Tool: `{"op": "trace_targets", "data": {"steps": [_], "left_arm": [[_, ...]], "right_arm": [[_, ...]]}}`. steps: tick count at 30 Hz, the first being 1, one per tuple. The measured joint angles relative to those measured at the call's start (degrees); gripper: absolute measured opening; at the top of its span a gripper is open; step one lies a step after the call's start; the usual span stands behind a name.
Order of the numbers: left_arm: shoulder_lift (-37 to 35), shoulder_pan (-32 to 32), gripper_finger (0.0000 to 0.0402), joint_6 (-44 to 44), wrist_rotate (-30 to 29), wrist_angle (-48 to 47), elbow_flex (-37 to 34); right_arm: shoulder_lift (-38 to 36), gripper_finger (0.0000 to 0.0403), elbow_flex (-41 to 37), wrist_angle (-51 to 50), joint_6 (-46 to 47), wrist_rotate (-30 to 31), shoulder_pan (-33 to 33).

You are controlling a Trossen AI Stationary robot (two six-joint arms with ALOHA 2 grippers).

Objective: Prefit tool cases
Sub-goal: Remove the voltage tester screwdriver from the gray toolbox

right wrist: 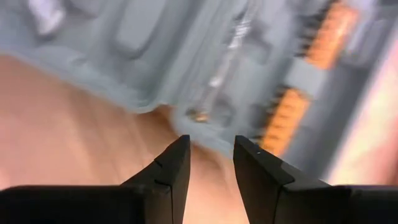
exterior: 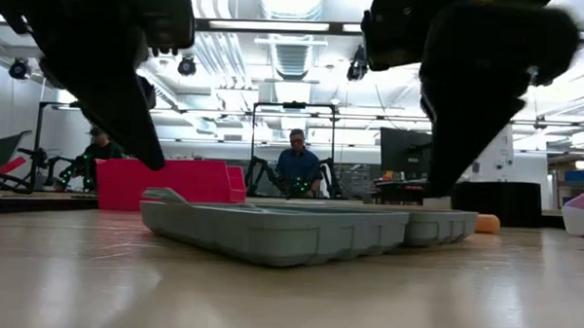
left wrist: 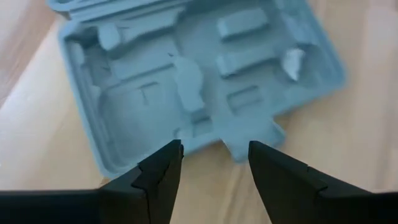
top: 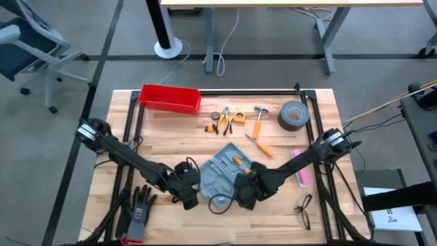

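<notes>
Dark tools (left wrist: 213, 155) agape, empty-handed.

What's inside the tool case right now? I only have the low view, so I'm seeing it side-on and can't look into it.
Observer: The tool case lies open and flat on the table. Orange parts sit in the half in front of the right gripper.
Operator: And the other half?
Observer: In the left wrist view, its grey moulded slots look empty but for a small whitish piece in one.
Operator: Is either arm holding the case?
Observer: No. The left gripper has its jaws apart, just short of the latch tab. The right one's jaws are also apart, with nothing between them.
</notes>
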Motion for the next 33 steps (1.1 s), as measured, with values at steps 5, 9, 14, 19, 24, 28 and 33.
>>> {"op": "trace_targets", "data": {"steps": [5,9,14,19,24,28,33], "left_arm": [[1.91,1.04,0.0207,-1.36,-0.96,1.30,-0.04],[3.36,1.22,0.0207,-1.82,-1.18,1.14,-0.04],[4.78,1.20,0.0203,-1.84,-1.36,0.03,-0.07],[5.09,1.20,0.0204,-2.02,-2.81,-3.21,-0.01],[4.90,1.22,0.0201,-1.10,-4.98,-4.46,-0.61],[4.90,1.27,0.0199,-0.03,-6.73,-5.58,-0.87],[5.07,1.33,0.0198,0.17,-7.08,-8.03,-1.32]], "right_arm": [[-0.20,0.0108,-0.18,-2.19,0.31,5.49,-1.51],[-0.24,0.0116,-1.18,-2.29,0.28,6.49,-3.62],[-0.24,0.0121,-2.99,-2.14,-0.49,3.99,-5.16],[-0.24,0.0114,-3.96,-1.92,-1.61,-1.10,-4.85],[-0.17,0.0103,-3.96,0.62,-1.69,-5.12,-3.32],[0.28,0.0097,-3.93,3.99,-1.71,-8.09,-1.61],[0.36,0.0094,-3.93,8.33,0.81,-12.30,0.73]]}}
